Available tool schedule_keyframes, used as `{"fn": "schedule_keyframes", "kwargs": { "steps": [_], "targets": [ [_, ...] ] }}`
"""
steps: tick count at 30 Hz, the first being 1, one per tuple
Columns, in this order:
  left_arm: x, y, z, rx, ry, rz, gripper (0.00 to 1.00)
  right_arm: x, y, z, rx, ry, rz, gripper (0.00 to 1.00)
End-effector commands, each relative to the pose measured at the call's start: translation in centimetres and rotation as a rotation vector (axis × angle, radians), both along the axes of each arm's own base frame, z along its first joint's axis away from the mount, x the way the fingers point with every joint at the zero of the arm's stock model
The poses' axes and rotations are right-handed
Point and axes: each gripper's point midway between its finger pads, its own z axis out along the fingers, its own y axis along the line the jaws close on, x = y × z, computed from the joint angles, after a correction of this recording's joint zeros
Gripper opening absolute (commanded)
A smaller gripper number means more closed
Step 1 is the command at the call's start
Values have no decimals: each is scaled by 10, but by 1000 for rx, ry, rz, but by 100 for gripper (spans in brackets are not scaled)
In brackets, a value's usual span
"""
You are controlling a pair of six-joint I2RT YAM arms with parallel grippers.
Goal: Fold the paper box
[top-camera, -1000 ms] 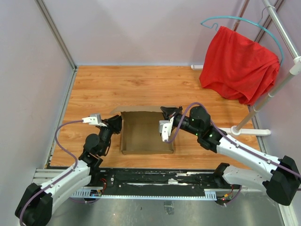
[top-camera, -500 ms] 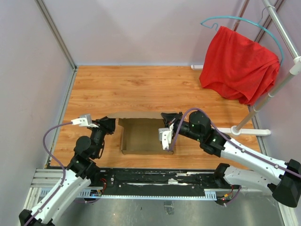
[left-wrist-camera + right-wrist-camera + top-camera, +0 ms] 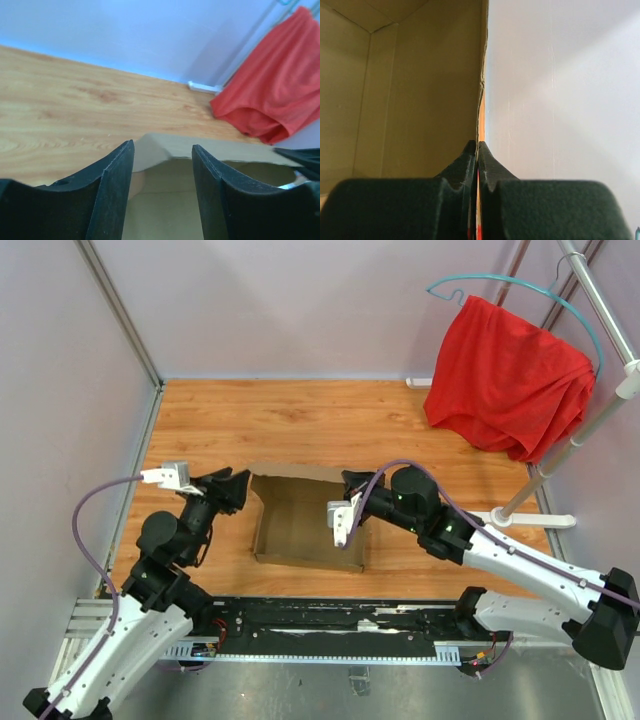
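Observation:
The paper box [image 3: 300,530], a shallow brown cardboard tray with raised walls, sits mid-table between the arms. My right gripper [image 3: 351,482] is shut on the box's far wall near its right corner. In the right wrist view the thin wall edge [image 3: 481,75] runs out from between the pressed fingertips of the right gripper [image 3: 477,144], with the box's inside to the left. My left gripper [image 3: 240,483] stands open just left of the box's far left corner, off the cardboard. The left wrist view shows the left gripper [image 3: 162,146] spread wide, with the box's corner [image 3: 155,145] beyond it.
A red cloth [image 3: 510,375] hangs from a teal hanger [image 3: 500,285] on a white rack [image 3: 590,425] at the back right; the rack's foot [image 3: 530,520] lies on the table right of the box. Grey walls close in the left and far sides.
My left gripper has let go of the box's left side, opened and drawn back to the left. The right gripper has kept its grip and the box has shifted slightly left.

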Motion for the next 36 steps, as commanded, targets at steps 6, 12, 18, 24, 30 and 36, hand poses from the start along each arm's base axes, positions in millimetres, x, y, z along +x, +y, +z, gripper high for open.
{"fn": "schedule_keyframes", "kwargs": {
  "steps": [6, 12, 18, 24, 30, 36],
  "targets": [
    [-18, -26, 85, 280, -75, -208, 56, 13, -4, 12, -28, 177, -64, 1],
    [-31, -26, 81, 485, -130, -282, 60, 15, -4, 15, -51, 290, -61, 1],
    [-15, -33, 48, 673, -104, -326, 65, 5, -8, 4, -57, 319, -40, 1],
    [-13, -54, 54, 697, -277, -391, 68, -1, -10, -7, -63, 302, -11, 1],
    [-1, -64, 65, 728, -322, -402, 70, -3, -8, -4, -62, 307, 14, 1],
    [4, -80, 57, 792, -309, -495, 70, -1, -7, -8, -80, 325, 12, 1]
  ]
}}
